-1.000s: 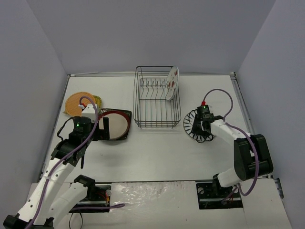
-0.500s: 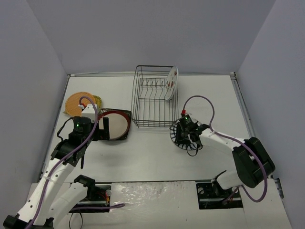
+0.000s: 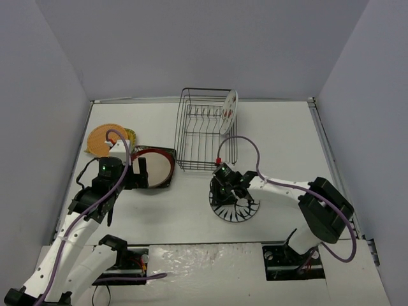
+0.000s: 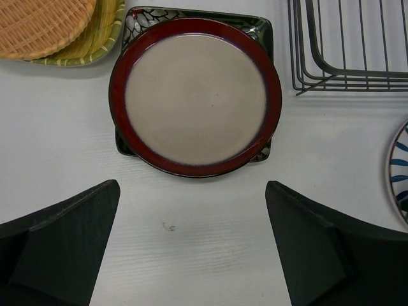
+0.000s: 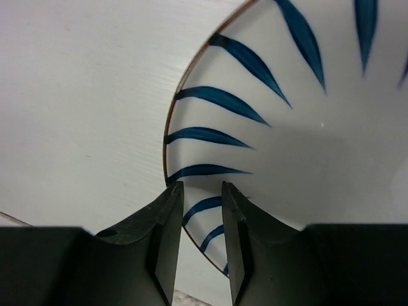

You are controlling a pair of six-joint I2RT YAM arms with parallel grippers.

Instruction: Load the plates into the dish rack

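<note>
The white plate with dark-blue radial stripes [image 3: 239, 210] lies on the table right of centre. My right gripper [image 3: 224, 194] is at its upper-left edge. In the right wrist view the jaws [image 5: 203, 191] stand narrowly apart astride the plate's rim [image 5: 306, 140], closed on it. My left gripper [image 4: 191, 242] is wide open and empty, just short of the red-rimmed cream plate [image 4: 194, 95], which rests on the dark square plate [image 4: 258, 29]. The orange plate [image 3: 102, 137] lies on the yellow-green plate [image 3: 131, 135] at the far left. The fruit-marked plate [image 3: 229, 111] stands upright in the dish rack [image 3: 191, 137].
The rack's near corner [image 4: 344, 83] shows at the upper right of the left wrist view, and the striped plate's edge [image 4: 400, 172] at its right border. Grey walls close in the table on three sides.
</note>
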